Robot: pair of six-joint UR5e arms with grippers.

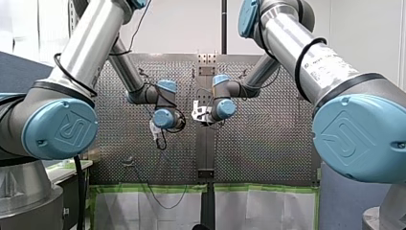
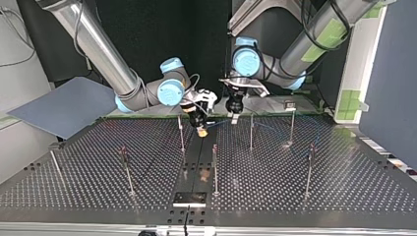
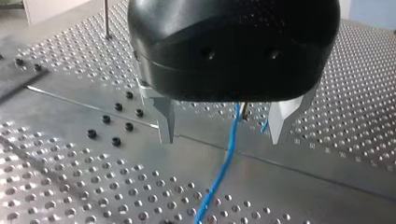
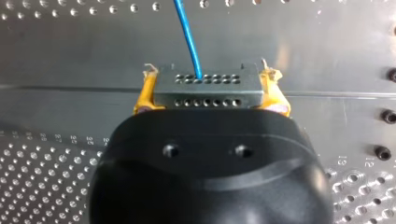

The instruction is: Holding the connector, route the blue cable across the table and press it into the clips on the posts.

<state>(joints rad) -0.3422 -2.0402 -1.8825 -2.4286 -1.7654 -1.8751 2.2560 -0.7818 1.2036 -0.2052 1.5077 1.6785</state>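
Blue cable [image 4: 189,39] enters the grey connector [image 4: 208,86], which is clamped between the yellow pads of my right end effector [image 4: 210,77] over the bench [image 4: 303,56]. Only the left wrist view shows my left end effector [image 3: 223,137] released, with the cable running untouched between its metal fingers. Top view: cable faint, clips on posts [image 2: 251,130] too small to tell. Front view: fingers unreadable. Bench stamps 12, 13 are legible.

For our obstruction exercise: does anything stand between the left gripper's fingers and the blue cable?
Nothing visible does. In the left wrist view the blue cable passes between the open metal fingers of my left gripper, with only the perforated table beneath.
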